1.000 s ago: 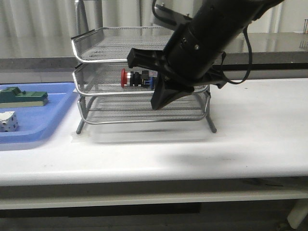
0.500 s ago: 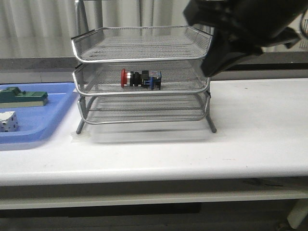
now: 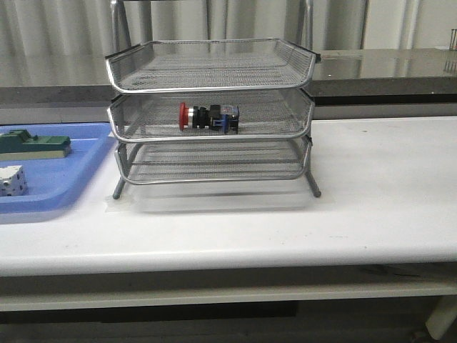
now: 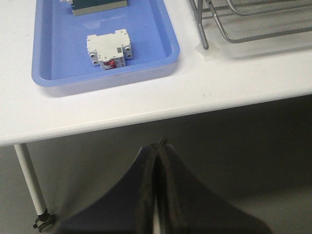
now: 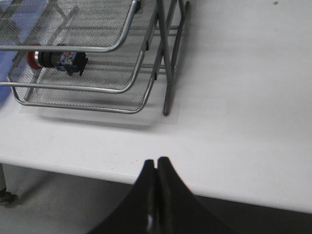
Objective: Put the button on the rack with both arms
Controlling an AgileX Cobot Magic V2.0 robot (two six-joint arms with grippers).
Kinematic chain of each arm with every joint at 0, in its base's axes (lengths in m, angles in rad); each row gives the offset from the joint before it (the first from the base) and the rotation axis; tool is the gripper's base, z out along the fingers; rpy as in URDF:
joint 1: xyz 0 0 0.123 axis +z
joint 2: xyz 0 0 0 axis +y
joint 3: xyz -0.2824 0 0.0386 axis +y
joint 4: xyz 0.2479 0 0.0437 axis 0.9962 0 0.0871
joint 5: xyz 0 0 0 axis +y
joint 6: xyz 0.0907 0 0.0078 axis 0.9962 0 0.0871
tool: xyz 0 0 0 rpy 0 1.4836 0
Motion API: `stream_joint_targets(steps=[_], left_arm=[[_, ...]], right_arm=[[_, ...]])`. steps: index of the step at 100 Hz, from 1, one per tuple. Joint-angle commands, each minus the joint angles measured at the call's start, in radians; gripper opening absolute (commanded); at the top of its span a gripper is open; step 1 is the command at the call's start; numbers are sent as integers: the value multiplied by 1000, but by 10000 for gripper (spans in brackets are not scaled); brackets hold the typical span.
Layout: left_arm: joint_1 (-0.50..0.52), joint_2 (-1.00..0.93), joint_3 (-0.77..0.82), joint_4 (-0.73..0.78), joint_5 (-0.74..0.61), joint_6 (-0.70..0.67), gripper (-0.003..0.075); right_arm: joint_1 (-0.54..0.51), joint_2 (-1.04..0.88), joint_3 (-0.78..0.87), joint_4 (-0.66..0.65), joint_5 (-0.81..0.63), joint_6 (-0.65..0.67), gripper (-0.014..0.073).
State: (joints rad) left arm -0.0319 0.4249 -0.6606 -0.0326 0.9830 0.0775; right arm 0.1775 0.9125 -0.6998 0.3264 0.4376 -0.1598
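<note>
The button, with red cap, black body and blue block, lies on its side on the middle tier of the silver wire rack. It also shows in the right wrist view inside the rack. Neither arm shows in the front view. My right gripper is shut and empty, over the table's front edge, well away from the rack. My left gripper is shut and empty, off the table's front edge below the blue tray. A corner of the rack shows in that view.
The shallow blue tray sits left of the rack and holds a flat green block and a white cube. In the left wrist view the tray holds a white breaker-like block. A table leg stands below.
The right arm, which was in front of the rack's middle tier, has risen and pulled back out of the front view. The button stays lying on the middle tier.
</note>
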Motion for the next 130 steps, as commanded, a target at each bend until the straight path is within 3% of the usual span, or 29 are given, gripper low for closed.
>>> stream_joint_targets(steps=[1,41,100,130], left_arm=[[2,8,-25,-13,-60,-11,-21],[2,8,-25,-13,-60,-11,-21],[2,8,-25,-13,-60,-11,-21],[2,8,-25,-13,-60,-11,-21]], right_arm=[[-25,-102,14,-6,-49,0,-60],[-41,-402,89,-23,46,0,-60],[-41,-419,91,-28,38,-2,-60],[-41,-504,185,-147,-74,12,-60]])
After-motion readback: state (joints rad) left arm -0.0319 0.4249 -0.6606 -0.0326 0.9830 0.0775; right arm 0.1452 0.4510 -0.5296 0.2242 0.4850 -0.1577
